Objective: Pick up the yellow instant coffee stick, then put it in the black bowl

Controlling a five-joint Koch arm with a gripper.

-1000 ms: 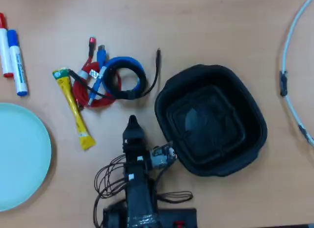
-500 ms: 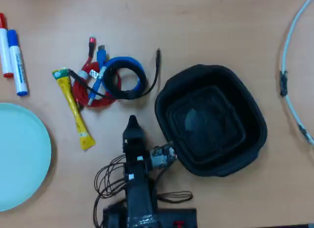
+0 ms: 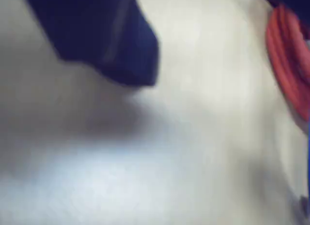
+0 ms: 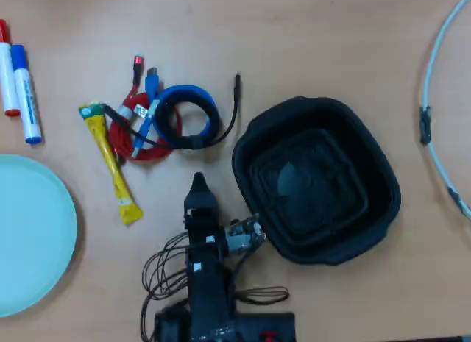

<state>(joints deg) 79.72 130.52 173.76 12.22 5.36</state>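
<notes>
One stick [image 4: 110, 162]: lies flat on the table, left of the gripper [image 4: 198, 183], green end tucked against the cables [image 4: 165, 121].
Bowl [image 4: 383, 209]: empty, right of the arm.
Gripper: opening cannot be told.
Approach: swing left, descend mid-stick, clear of cables.
</notes>
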